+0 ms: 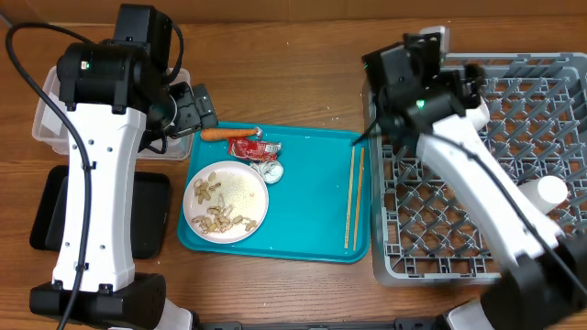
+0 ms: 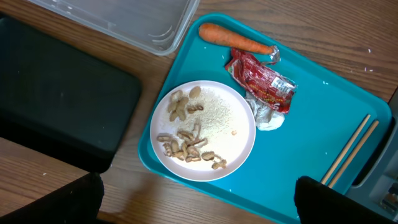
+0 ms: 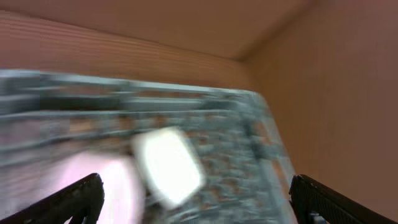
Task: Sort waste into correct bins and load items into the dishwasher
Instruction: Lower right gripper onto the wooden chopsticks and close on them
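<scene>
Carrot (image 1: 220, 134) is recorded at the far left corner of the tray (image 1: 312, 215), long axis along the far edge. Left gripper (image 1: 194, 108), jaws spread and empty, is placed just beside it, nearer. Right gripper (image 3: 196, 186), jaws likewise spread, is noted well apart over the rack (image 1: 459, 234).

No legible text anywhere; markings on red wrapper (image 2: 261, 84) too small to read.

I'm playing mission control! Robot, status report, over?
Left end effector open, near carrot. Right end effector open, above dish rack. Carrot, red wrapper, chopsticks on teal tray, unsorted. Path looks clear.
</scene>
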